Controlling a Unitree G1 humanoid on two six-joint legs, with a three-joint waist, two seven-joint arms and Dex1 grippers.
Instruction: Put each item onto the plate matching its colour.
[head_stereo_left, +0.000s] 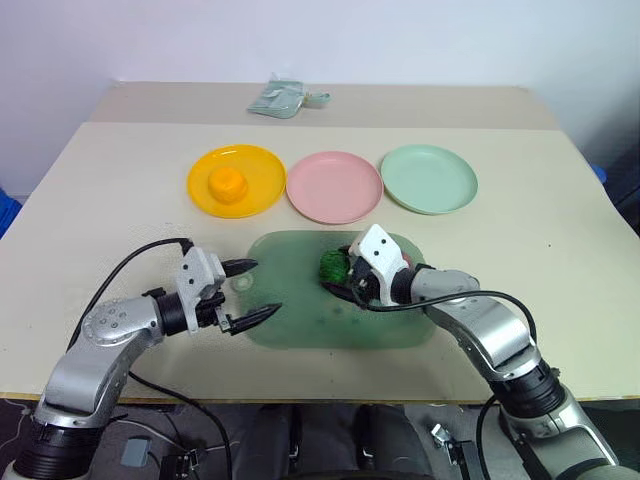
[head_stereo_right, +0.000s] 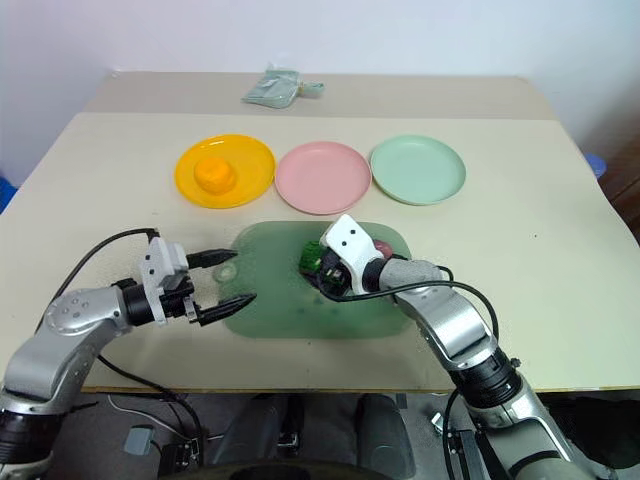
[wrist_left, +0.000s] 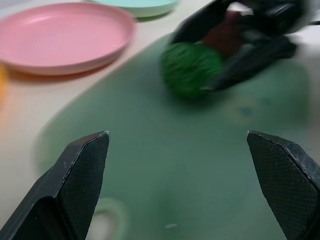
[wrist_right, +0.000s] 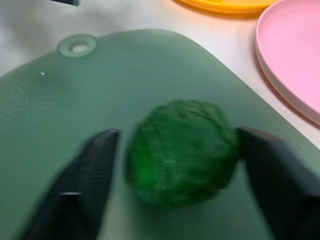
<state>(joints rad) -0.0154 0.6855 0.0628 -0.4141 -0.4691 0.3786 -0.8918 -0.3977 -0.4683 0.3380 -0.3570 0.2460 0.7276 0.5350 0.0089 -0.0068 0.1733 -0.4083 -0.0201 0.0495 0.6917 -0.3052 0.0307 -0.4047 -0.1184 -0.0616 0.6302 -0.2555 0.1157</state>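
Observation:
An orange ball rests on the yellow-orange plate, with the pink plate and the mint green plate in a row to its right. On the big pale green tray lies the dark green textured ball. My right gripper has a finger against each side of it. A maroon ball sits just behind that gripper. My left gripper hangs open over the tray's left end, holding nothing.
A crumpled pale packet lies at the table's far edge, beyond the plates. The tray has a hanging hole at the middle of its left edge. Black cables trail from both wrists near the table's front edge.

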